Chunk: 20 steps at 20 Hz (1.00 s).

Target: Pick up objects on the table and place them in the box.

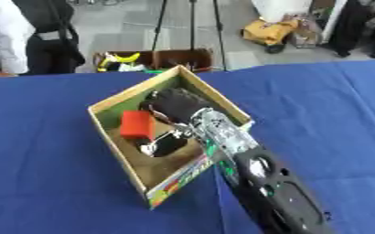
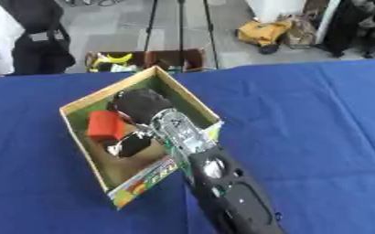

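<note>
Right hand (image 1: 174,103) inside the box (image 1: 115,101).
Right eye view exposes more red block (image 2: 105,125); finger state unclear; bare blue table (image 2: 302,114) right.

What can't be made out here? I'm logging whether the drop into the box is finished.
- Right hand, both eye views: the fingers are in view, but the grasp is unclear.
- Red object: in plain view by the fingertips; touching or released can't be told.
- Box floor: the arm hides much of it.
- Left hand: in neither view.
</note>
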### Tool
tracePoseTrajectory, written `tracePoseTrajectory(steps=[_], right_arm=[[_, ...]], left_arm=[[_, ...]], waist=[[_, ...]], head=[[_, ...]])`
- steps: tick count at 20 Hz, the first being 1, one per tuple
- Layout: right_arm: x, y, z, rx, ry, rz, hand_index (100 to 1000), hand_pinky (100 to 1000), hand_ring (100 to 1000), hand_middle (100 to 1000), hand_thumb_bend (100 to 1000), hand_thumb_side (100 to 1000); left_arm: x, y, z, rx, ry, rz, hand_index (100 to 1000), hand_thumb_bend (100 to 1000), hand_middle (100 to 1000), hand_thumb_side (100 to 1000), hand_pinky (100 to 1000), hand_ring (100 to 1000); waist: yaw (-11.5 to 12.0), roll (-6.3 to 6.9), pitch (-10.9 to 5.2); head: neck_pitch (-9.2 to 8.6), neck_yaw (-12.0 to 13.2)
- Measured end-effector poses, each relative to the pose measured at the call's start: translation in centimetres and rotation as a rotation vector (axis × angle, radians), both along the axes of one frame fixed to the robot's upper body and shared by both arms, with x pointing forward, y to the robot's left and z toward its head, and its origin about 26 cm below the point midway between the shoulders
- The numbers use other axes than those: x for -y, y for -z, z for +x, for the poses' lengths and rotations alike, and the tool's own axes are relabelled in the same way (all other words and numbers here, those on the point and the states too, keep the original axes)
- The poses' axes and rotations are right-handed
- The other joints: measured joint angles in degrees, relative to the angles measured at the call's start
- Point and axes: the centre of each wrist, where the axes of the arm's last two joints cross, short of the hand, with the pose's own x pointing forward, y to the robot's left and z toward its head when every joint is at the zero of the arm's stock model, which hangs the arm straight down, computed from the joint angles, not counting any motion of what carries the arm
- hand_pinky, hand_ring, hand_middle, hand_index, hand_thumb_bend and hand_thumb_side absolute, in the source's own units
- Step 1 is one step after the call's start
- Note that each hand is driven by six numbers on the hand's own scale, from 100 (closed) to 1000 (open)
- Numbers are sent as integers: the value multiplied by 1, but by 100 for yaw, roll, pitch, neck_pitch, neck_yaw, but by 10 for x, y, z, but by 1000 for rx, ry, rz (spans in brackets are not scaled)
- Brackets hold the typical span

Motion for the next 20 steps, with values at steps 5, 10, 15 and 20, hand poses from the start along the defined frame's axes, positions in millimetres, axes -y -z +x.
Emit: tracePoseTrajectory(steps=[5,10,15,20], right_arm=[[3,-14,-6,15,4,13,770,717,781,767,698,748],[6,-32,-13,33,13,58,795,732,807,776,813,744],[13,-51,-24,44,8,156,800,712,799,766,795,816],[29,-70,-40,74,-26,348,812,662,779,740,575,923]], left_arm=[[0,0,0,1,1,1,913,491,656,903,435,580],[0,0,0,1,1,1,911,490,656,904,436,580],[0,0,0,1,1,1,911,490,657,904,436,580],[0,0,0,1,0,0,912,491,657,905,436,579]], waist=[[0,2,0],[-4,4,-1],[-6,13,-21],[-37,34,-27]], head=[[-1,-8],[-4,-9],[-11,-6],[-10,12]])
